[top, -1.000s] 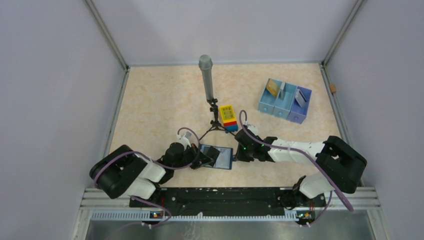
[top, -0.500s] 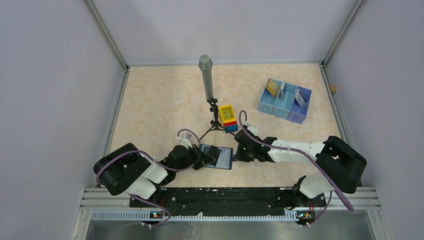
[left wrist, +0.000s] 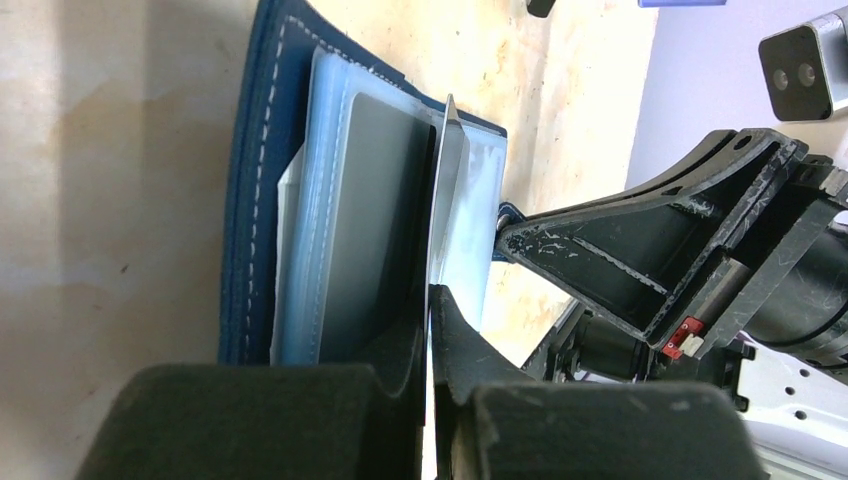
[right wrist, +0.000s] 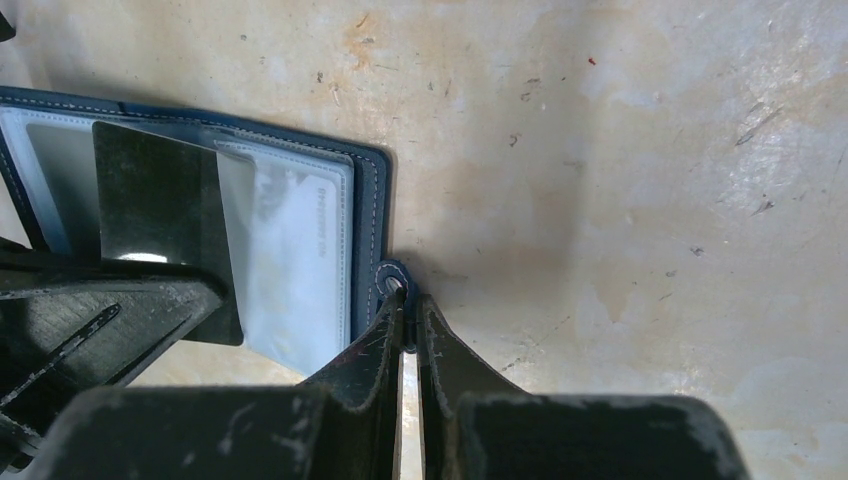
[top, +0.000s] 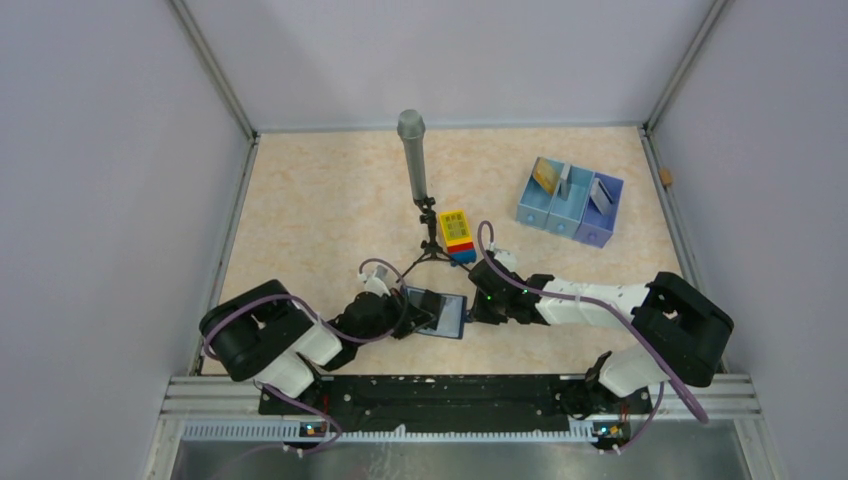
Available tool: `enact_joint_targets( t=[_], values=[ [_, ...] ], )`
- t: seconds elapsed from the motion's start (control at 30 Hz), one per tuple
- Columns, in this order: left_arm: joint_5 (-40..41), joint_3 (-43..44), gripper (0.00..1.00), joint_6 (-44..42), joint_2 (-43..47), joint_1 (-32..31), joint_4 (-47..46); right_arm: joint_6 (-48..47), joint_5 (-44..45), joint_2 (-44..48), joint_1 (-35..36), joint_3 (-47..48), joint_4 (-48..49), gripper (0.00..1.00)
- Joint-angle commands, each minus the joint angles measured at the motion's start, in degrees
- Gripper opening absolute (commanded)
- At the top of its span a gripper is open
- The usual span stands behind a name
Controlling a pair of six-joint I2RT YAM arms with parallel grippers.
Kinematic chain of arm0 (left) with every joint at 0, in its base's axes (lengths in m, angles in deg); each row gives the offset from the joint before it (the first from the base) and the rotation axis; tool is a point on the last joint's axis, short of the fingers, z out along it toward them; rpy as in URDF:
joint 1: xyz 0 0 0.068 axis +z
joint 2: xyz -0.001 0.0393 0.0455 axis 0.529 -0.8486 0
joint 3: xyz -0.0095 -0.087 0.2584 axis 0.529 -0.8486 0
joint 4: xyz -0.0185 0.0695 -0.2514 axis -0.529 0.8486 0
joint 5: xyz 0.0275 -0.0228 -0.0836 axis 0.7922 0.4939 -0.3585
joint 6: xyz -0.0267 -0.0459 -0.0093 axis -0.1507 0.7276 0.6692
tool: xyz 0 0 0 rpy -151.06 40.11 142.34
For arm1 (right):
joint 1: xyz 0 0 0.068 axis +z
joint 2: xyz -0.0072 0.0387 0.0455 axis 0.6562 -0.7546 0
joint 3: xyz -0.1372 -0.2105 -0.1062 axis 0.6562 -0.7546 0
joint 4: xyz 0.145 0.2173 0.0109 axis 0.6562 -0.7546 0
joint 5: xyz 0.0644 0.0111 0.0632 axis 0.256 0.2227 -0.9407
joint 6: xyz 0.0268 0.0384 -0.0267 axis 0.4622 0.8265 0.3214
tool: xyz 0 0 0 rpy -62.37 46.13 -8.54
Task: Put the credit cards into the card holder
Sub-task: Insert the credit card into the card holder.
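My left tool [left wrist: 430,310] is creeping further over the open holder [left wrist: 248,200], clamped on a dark card [right wrist: 160,190] that is standing edge-on above the slots. My right tool [right wrist: 405,305] is squeezing the tab [right wrist: 391,284], pinning the holder to the surface [right wrist: 650,200]. I judge the insertion is beginning.

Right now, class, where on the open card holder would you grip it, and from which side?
The snap tab, from the right arm's side: it juts past the card holder, thin enough to pinch, as the right gripper does.
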Motion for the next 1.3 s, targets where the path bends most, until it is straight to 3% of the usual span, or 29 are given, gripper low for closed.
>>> enact_joint_targets(
  t=[0.0, 0.37, 0.6, 0.9, 1.27],
  values=[
    [2.37, 1.53, 0.00, 0.51, -2.47, -1.36, 1.74, -0.13, 1.20, -0.73, 0.97, 0.65, -2.07, 0.00],
    [4.09, 3.09, 0.00, 1.77, -2.87, -3.40, 7.23, -0.22, 1.65, 0.92, 1.00, 0.43, -2.36, 0.00],
    [9.15, 4.66, 0.00, -4.16, 2.84, -3.36, 17.04, 0.06, 1.80, 2.32, 0.96, -0.66, -2.03, 0.00],
    [7.45, 5.29, 0.00, -7.65, -0.89, -3.71, 11.86, 0.07, 1.62, 2.54, 0.96, -1.02, -1.56, 0.00],
    [8.84, 6.39, 0.00, -13.94, 3.58, -3.73, 17.49, 0.18, 1.68, 2.85, 1.02, -1.27, -1.63, 0.00]
  ],
)
